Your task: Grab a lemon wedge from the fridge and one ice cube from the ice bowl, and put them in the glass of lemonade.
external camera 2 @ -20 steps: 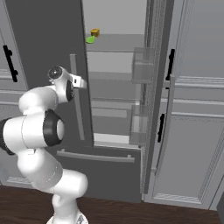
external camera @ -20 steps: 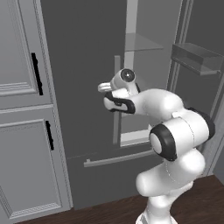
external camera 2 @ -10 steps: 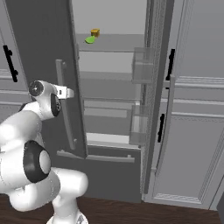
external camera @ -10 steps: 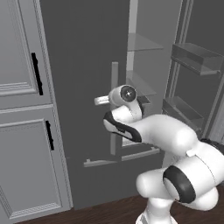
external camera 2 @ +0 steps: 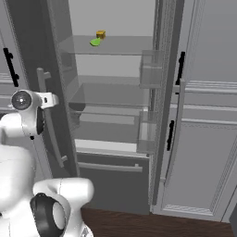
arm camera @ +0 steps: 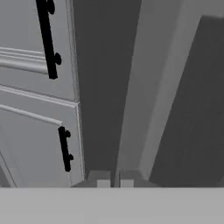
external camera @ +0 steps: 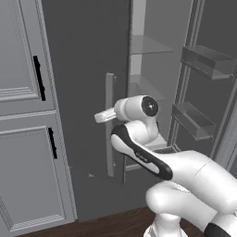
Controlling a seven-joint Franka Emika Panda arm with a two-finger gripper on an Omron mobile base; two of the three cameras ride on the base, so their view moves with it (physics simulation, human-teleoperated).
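Note:
The fridge [external camera 2: 115, 92] stands with both doors open, its clear shelves and door bins showing. A small yellow piece [external camera 2: 100, 34] and a green piece [external camera 2: 95, 42] lie on the top shelf; I cannot tell which is the lemon wedge. My gripper [external camera: 97, 118] hangs right beside the left door's long pale bar handle [external camera: 109, 125], also seen from the other side as gripper [external camera 2: 56, 98] and handle [external camera 2: 47, 115]. In the hand view the fingertips [arm camera: 103, 182] sit almost together under that bar, shut with nothing between them. The ice bowl and the glass of lemonade are out of view.
Panelled grey cabinets with short black handles [external camera: 39, 78] stand left of the fridge, and more [external camera 2: 180, 67] to its right. The open left door [external camera: 83, 92] juts toward me. The right door's bins [external camera: 203, 60] stick out on the other side. Dark wood floor [external camera 2: 139, 224] lies below.
The left fridge door has swung further open, with my hand going leftward along with its handle. The jaws, already closed at the bar earlier, are still closed.

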